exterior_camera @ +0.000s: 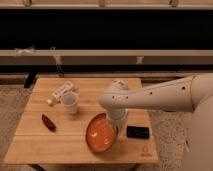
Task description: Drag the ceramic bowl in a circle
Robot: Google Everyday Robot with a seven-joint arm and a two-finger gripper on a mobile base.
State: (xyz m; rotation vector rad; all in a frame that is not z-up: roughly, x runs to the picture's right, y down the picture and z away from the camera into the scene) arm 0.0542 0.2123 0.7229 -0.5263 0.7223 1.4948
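A slatted wooden table (60, 146) stands on a speckled floor in front of a dark wall. Nearest the front edge, right of centre, sits the ceramic bowl (100, 135), glossy orange-red. It looks tipped, with its inside facing left. The gripper (116, 125) comes down at the bowl's far right rim, its 2 fingers clenched on that rim, though the wrist hides most of them.

Just beside the bowl on the right, toward the front right corner, lies a flat black object (137, 132). It is close to the gripper but apart from the bowl. Near the left edge lies 1 small dark red item (48, 122), well apart from the bowl. Farther back, left of centre, a white cup (70, 102) stands upright. Behind it, toward the far left corner, a white bottle (61, 91) lies on its side. The white arm (150, 95) reaches in from the right, over the table's right half. A pale rail (100, 55) runs across the back.
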